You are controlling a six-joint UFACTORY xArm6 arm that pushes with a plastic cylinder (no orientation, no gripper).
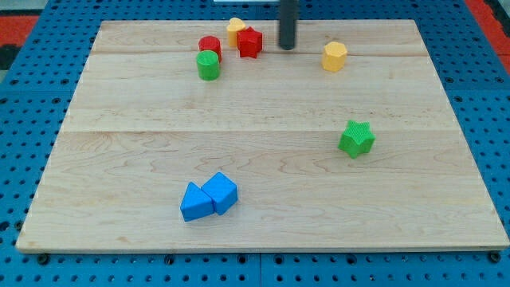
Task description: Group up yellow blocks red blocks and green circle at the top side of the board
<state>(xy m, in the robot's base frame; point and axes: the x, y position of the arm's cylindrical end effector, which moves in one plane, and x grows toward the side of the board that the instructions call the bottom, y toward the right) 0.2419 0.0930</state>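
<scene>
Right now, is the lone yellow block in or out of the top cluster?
Out: the yellow block sits apart, right of my tip, away from the red star.

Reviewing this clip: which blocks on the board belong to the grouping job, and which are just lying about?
Belonging to the job:
red cylinder
red star
yellow block at the top
yellow hexagon, apart at the view's right
green cylinder
my tip, between the red star and the yellow hexagon

Lying about:
green star
two blue blocks
</scene>
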